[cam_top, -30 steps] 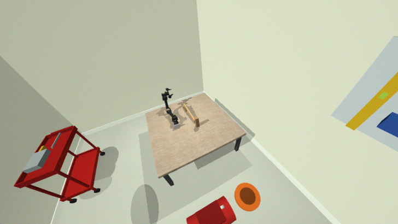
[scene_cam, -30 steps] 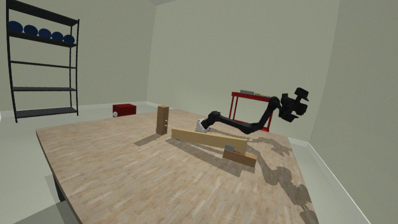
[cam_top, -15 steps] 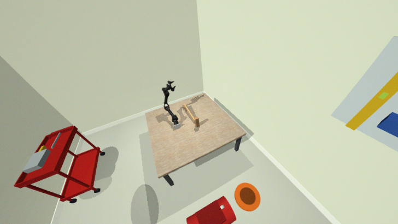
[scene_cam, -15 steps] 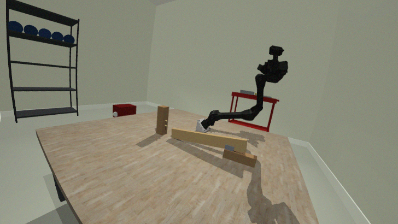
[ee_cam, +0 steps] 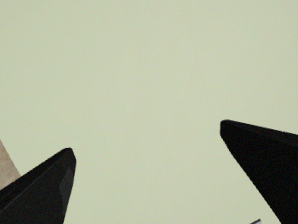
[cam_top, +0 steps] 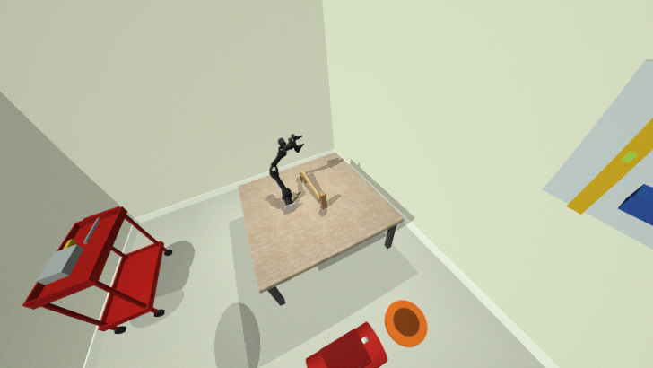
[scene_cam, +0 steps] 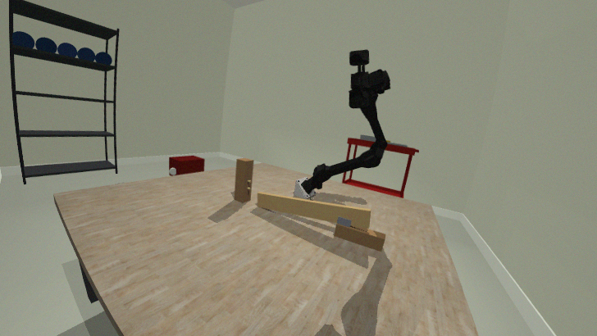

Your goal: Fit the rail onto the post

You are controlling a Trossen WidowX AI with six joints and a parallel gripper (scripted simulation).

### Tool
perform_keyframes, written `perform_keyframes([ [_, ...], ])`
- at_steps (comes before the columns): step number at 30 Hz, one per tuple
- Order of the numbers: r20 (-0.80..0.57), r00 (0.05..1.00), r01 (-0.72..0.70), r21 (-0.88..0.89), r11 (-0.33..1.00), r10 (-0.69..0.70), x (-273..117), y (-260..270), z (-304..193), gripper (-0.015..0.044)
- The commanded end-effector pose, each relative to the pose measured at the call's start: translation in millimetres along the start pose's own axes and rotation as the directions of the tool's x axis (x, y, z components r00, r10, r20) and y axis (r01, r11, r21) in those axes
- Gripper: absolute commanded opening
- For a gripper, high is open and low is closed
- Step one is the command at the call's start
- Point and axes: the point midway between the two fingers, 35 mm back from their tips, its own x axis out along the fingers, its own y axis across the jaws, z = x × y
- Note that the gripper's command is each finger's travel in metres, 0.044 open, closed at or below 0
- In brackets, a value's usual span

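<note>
The long pale wooden rail (cam_top: 312, 185) (scene_cam: 308, 207) slopes: its far end sits at the grey bracket (scene_cam: 344, 221) on the low footboard block (scene_cam: 360, 238), and its near end is down by the table. The upright wooden post (cam_top: 323, 200) (scene_cam: 243, 179) stands beyond that near end, with a small gap between them in the exterior view. Two short pegs (scene_cam: 249, 184) stick out of the post's side facing the rail, above the rail's low end. The holes are not visible. My gripper (cam_top: 302, 140) (ee_cam: 148, 141) is open and empty, raised high above the rail; the wrist view shows mostly wall between the fingers.
The wooden table (cam_top: 292, 241) (scene_cam: 166, 258) carries the parts and the arm's pale base (cam_top: 290, 207) (scene_cam: 301, 188), which is beside the rail. A red cart (cam_top: 132, 274) (scene_cam: 375, 188) stands off the table. A dark shelf (scene_cam: 62, 99) stands by the wall.
</note>
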Motion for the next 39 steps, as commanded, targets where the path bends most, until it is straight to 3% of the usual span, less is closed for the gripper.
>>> perform_keyframes([
  [1,-0.111,0.992,-0.060,0.019,0.998,0.062,20.8,12.7,-59.9,0.0440],
  [8,-0.302,0.911,-0.285,0.027,0.958,0.280,46.0,70.9,-164.5,0.0440],
  [15,-0.410,0.720,-0.587,0.069,0.806,0.560,44.3,158.4,-246.3,0.0440],
  [23,-0.371,0.351,-0.898,0.126,0.421,0.860,4.5,271.6,-298.8,0.0440],
  [30,-0.170,-0.050,-0.995,0.089,-0.035,0.984,-58.0,352.6,-305.4,0.0440],
  [39,-0.163,-0.061,-0.995,0.087,-0.047,0.985,-63.0,355.9,-309.0,0.0440],
])
